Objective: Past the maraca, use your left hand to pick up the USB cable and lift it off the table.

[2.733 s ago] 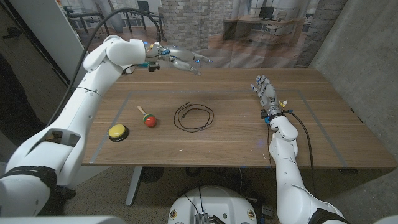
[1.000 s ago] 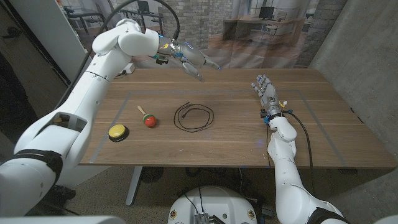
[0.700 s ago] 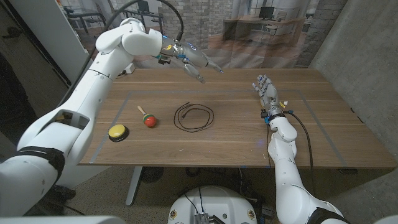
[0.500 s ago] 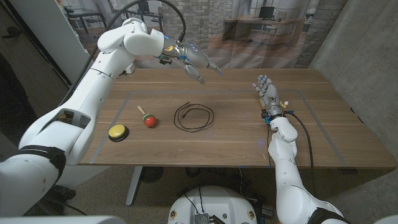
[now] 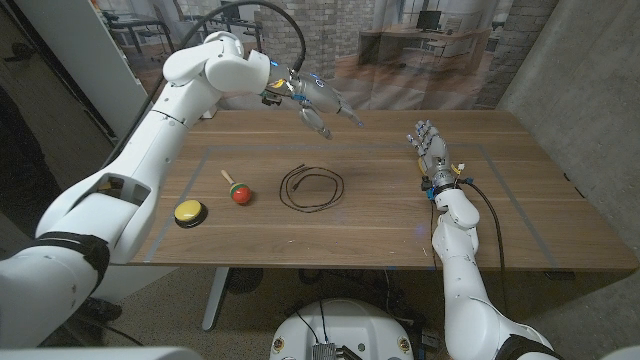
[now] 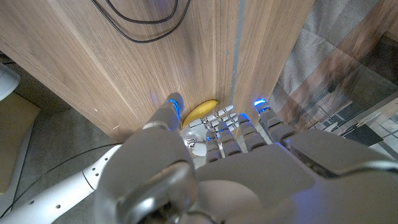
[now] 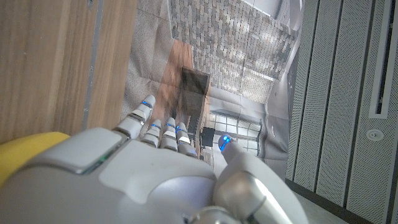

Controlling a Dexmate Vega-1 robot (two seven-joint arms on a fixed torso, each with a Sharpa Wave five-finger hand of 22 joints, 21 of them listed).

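The USB cable (image 5: 311, 187) is a thin black coil lying in the middle of the wooden table (image 5: 370, 215); part of its loop (image 6: 140, 22) also appears in the left wrist view. The maraca (image 5: 238, 190), with a red and green head and a wooden handle, lies left of the cable. My left hand (image 5: 322, 103) hovers high over the far side of the table, beyond the cable, fingers spread and holding nothing. My right hand (image 5: 427, 147) hovers level near the right side of the table, fingers apart and empty.
A yellow button on a black base (image 5: 189, 212) sits left of the maraca. Thin tape lines mark a rectangle on the tabletop. A brick wall and office furniture lie beyond the far edge.
My left arm has moved the hand slightly rightward and down and turned it, still beyond the cable. The cable, maraca and right hand have stayed put.
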